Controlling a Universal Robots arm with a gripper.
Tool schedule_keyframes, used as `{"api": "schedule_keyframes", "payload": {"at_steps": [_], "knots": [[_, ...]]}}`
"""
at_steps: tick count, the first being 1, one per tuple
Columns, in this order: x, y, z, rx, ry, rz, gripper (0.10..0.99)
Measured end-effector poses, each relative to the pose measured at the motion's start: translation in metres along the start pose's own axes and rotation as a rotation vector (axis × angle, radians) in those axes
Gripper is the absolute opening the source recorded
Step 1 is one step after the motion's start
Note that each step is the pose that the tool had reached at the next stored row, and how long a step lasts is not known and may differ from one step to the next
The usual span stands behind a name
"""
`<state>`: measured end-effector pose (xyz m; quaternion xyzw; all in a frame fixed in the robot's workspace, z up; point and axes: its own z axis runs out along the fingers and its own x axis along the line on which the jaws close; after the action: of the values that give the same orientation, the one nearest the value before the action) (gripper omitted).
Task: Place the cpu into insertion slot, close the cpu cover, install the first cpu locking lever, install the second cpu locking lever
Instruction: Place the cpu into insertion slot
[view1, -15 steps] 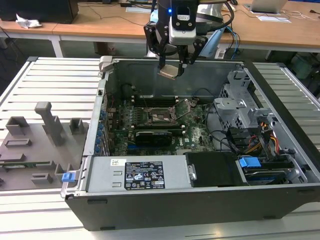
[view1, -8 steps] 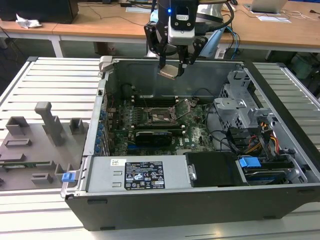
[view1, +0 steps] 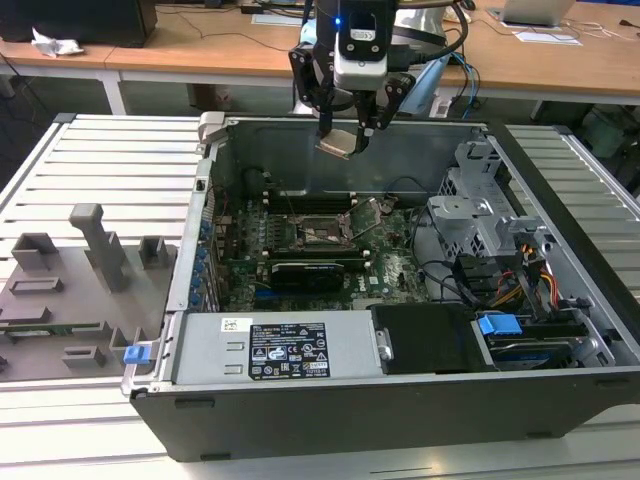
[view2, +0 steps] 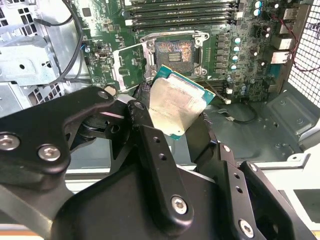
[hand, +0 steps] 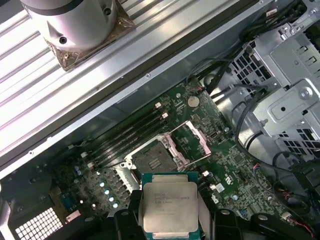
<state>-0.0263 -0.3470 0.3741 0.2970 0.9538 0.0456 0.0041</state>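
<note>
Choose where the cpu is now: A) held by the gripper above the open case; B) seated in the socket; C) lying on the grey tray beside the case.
A: the gripper holds the cpu in the air over the case, while the socket sits bare with the cpu cover swung open.

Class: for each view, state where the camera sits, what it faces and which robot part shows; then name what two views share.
Exterior view: off the arm, outside the open computer case, looking down into it; pincer holds the cpu.
Second wrist view: on the arm, looking along black fingers at the open socket.
First wrist view: on the arm, looking down at the motherboard; pincer parts flank the cpu.
Shared: both wrist views show the cpu and socket.
</note>
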Motion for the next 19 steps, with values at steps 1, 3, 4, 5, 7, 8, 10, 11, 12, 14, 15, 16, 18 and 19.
{"api": "schedule_keyframes", "payload": {"at_steps": [1,3,4,5,7,8,10,11,12,14,15,16,18,19], "knots": [[0.0,0.0,0.0,0.0,-0.0004,0.004,0.529],[0.0,0.0,0.0,0.0,-0.0011,0.013,0.529],[0.0,0.0,0.0,0.0,-0.0014,0.016,0.529],[0.0,0.0,0.0,0.0,-0.0021,0.023,0.529],[0.0,0.0,0.0,-0.001,-0.0028,0.031,0.529],[0.0,0.0,0.0,-0.001,-0.0033,0.037,0.529],[0.0,0.0,0.0,-0.001,-0.0044,0.049,0.529],[0.0,0.0,0.0,-0.001,-0.0048,0.053,0.529],[0.0,0.0,0.0,-0.001,-0.0052,0.058,0.529],[0.0,0.0,0.0,-0.001,-0.0059,0.066,0.529],[0.0,0.0,0.0,-0.001,-0.0062,0.069,0.529],[0.0,0.0,0.0,-0.002,-0.0068,0.076,0.529],[0.0,0.0,0.0,-0.002,-0.0074,0.083,0.529],[0.0,0.0,0.0,-0.002,-0.0078,0.087,0.529]]}}
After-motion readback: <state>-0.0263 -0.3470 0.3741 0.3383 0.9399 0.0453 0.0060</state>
